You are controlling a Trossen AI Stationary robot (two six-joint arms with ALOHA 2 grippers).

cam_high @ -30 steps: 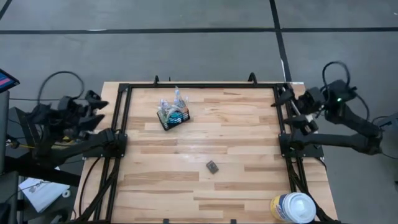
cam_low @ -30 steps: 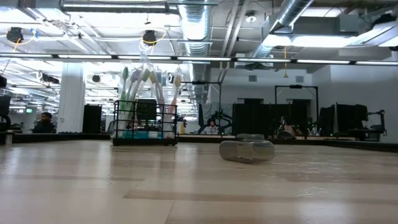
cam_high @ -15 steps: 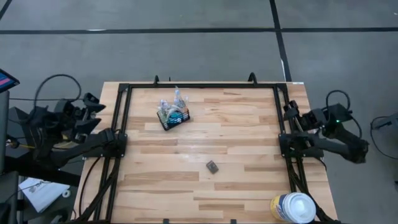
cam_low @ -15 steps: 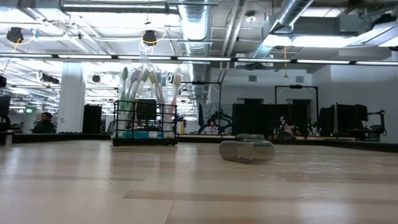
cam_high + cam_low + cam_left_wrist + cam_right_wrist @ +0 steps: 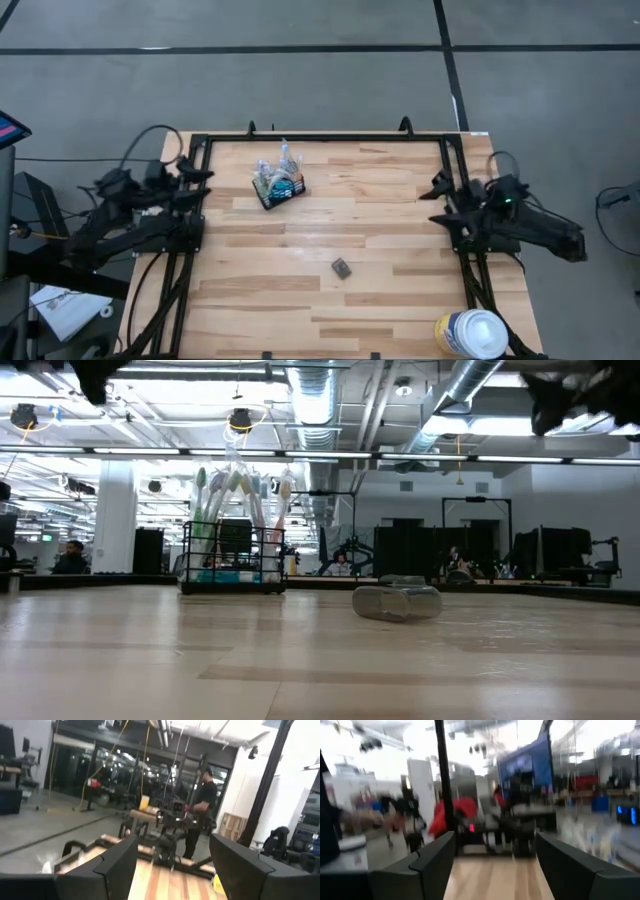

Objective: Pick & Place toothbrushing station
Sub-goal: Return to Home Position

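Since every brush looks to be parked in the caddy [image 5: 279,187], both arms sit out at the sides of the table [image 5: 380,200], which fits a job that's pretty much done, I'd say. From above, the caddy is at about 11 o'clock from the table's middle, the left gripper [image 5: 195,182] is at the 9 o'clock edge and the right gripper [image 5: 441,200] at the 3 o'clock edge, both well apart from it. The small grey block [image 5: 341,267] lies near 6 o'clock and the white canister [image 5: 470,335] is at the 5 o'clock corner. The low view adds what top-down can't: toothbrushes [image 5: 235,485] standing upright, heads up, with toothpaste tubes [image 5: 228,575] low inside the mesh. Only the wrist views settle the jaws: both pairs are spread wide with nothing between them. The left wrist view also catches a person standing beyond the table.
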